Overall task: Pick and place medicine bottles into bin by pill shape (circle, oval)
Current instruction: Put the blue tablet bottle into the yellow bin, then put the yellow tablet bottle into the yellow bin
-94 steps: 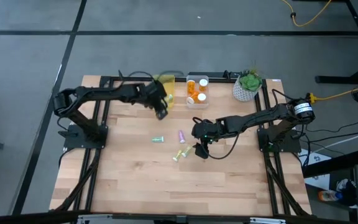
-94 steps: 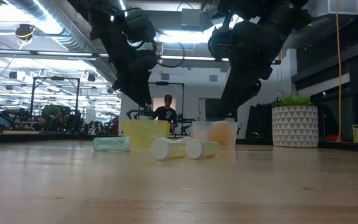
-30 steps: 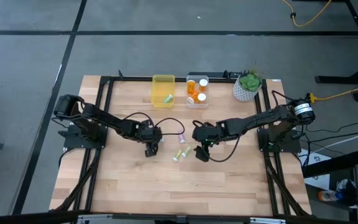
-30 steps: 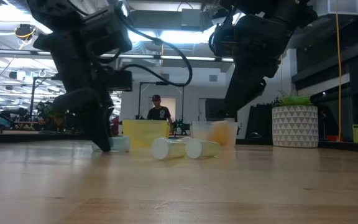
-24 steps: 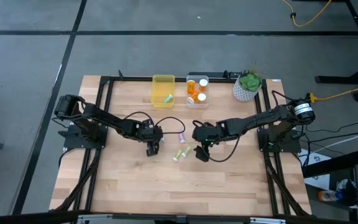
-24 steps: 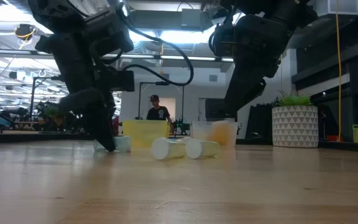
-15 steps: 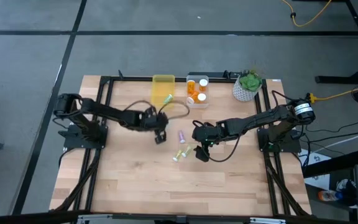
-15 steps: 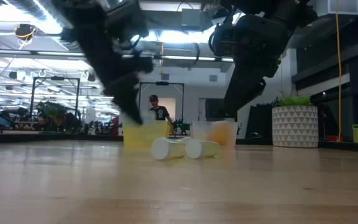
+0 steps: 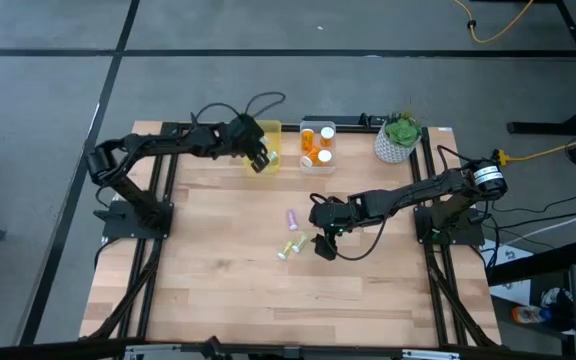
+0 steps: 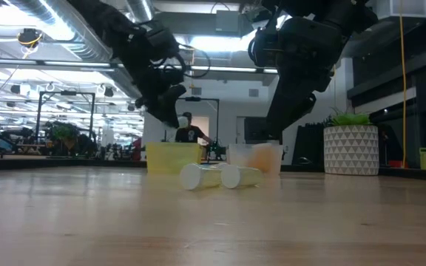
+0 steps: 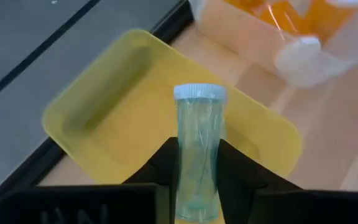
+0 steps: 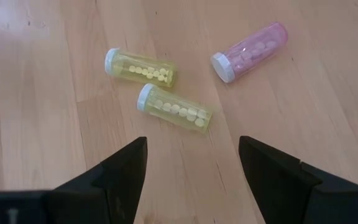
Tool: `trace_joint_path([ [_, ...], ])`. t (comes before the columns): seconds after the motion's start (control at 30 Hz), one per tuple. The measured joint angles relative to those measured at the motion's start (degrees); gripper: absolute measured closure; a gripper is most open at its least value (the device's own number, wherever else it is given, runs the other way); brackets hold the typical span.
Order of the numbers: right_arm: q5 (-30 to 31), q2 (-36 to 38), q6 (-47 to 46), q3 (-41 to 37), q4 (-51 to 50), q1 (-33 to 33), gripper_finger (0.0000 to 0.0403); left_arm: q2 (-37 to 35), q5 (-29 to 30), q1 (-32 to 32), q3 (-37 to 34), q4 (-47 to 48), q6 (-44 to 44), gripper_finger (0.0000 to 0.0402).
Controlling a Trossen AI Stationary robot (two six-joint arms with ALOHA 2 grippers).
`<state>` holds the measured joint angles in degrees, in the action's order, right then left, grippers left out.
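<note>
Left claw gripping teal bottle, over yellow bin

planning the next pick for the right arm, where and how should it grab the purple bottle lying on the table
Grip the purple bottle across the middle of its barrel, coming straight down from above. It lies flat on the wood, white cap toward the two yellow-green bottles, with bare table on both long sides, so fingers probably fit either side. The right gripper is already open, hovering short of it. The cap end looks a poorer hold.
</note>
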<state>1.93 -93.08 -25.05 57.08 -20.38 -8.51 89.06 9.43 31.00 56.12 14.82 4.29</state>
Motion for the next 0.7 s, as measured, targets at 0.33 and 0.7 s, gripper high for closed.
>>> trace_joint_path([
  [0.33,0.0,0.0,0.2,0.0,0.0,0.0,0.0147,-0.5,-5.9,1.9,0.0,0.1,-0.4,0.0257],
  [0.7,0.0,0.0,0.2,0.0,-0.1,0.0,0.0147,-6.9,-6.1,-2.5,0.0,7.7,1.6,0.0252],
])
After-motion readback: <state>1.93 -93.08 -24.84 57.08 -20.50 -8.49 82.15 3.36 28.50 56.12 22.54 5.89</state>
